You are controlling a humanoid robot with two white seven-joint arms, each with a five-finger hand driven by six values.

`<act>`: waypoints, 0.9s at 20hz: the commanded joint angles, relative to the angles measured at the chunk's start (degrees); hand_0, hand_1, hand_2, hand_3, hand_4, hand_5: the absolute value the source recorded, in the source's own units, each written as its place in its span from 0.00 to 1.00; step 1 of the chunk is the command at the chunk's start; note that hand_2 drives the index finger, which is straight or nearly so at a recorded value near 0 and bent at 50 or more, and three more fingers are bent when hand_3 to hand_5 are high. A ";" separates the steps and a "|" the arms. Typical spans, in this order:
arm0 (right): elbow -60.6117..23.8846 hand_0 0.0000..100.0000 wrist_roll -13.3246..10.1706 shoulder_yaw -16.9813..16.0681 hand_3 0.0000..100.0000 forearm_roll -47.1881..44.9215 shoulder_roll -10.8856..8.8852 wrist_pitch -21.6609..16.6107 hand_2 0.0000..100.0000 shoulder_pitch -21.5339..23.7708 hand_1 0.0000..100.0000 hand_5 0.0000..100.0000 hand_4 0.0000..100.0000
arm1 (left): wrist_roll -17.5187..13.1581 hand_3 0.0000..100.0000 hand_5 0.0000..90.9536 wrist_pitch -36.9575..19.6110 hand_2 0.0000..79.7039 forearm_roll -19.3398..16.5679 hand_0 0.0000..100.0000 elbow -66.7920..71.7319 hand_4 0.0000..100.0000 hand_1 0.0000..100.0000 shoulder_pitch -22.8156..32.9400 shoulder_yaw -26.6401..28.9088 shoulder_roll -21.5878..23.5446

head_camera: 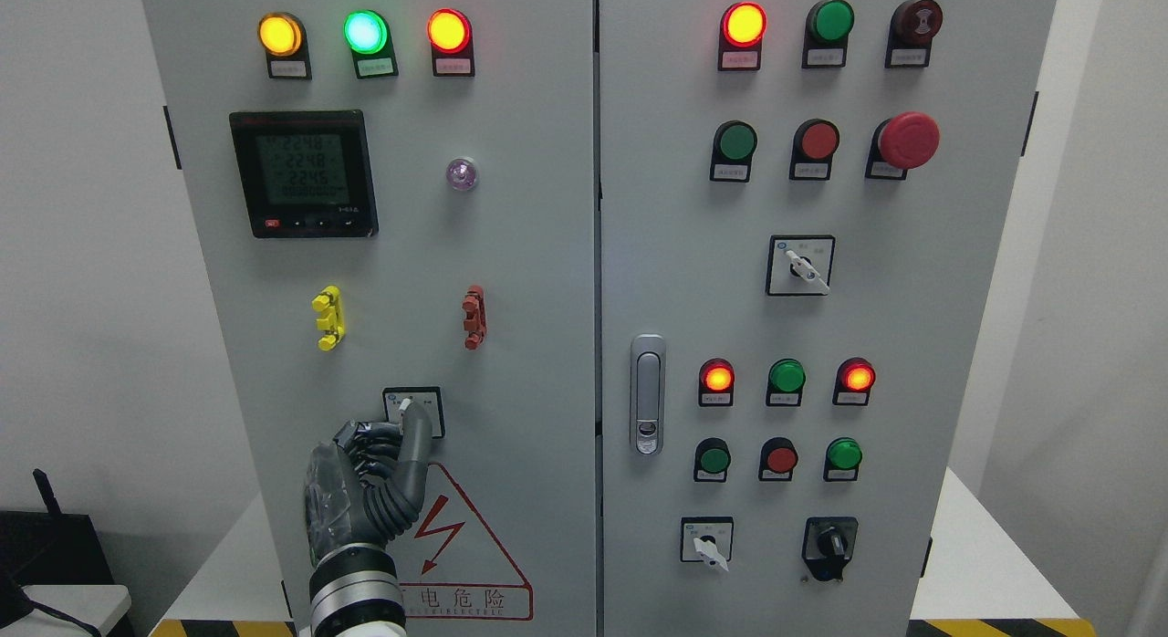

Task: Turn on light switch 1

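**A:** Start at the left. What do you have there?

**B:** My left hand (365,477) comes up from the bottom edge against the left door of the grey cabinet (529,254). Most fingers are curled into the palm; my index finger and thumb reach up and pinch the white lever of the rotary switch (413,411), the small square-plated selector low on that door. That is the switch I am working. The lever tip pokes out just above my fingertip; I can't tell which way it points.

**A:** And around it?

**B:** Just under my hand sits the red-outlined warning triangle (456,546) with its lightning bolt. Above the switch, a yellow clip (327,318) to the left and a red clip (474,318) to the right. Higher up, the black digital meter (303,173) shows faint digits, too blurred to read. At the top of the door, three lit lamps in a row: amber lamp (279,35), green lamp (365,32), red lamp (449,31).

**A:** Moving right?

**B:** The door handle (647,395) stands just past the seam. Beyond it are rows of red and green buttons, a red mushroom button (909,140), and another white-lever selector (800,266) mid-door.

**A:** Your right hand?

**B:** Not in view.
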 commanded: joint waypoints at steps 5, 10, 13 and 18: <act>0.00 0.12 -0.02 0.00 0.00 -0.97 0.00 -0.02 0.00 0.00 0.39 0.00 0.00 | -0.09 0.76 0.91 0.06 0.71 0.00 0.44 0.07 0.83 0.37 0.00 -0.23 -0.05; 0.00 0.12 -0.02 0.00 0.00 -0.97 0.00 -0.02 0.00 0.00 0.39 0.00 0.00 | -0.09 0.77 0.91 0.06 0.72 0.00 0.47 0.07 0.83 0.35 0.00 -0.32 -0.04; 0.00 0.12 -0.02 0.00 0.00 -0.97 0.00 -0.02 0.00 0.00 0.39 0.00 0.00 | -0.09 0.77 0.91 0.06 0.72 0.00 0.48 0.07 0.83 0.35 0.00 -0.32 -0.05; 0.00 0.12 -0.02 0.00 0.00 -0.97 0.00 -0.02 0.00 0.00 0.39 0.00 0.00 | -0.09 0.77 0.92 0.06 0.72 0.09 0.50 0.07 0.83 0.33 0.00 -0.32 -0.04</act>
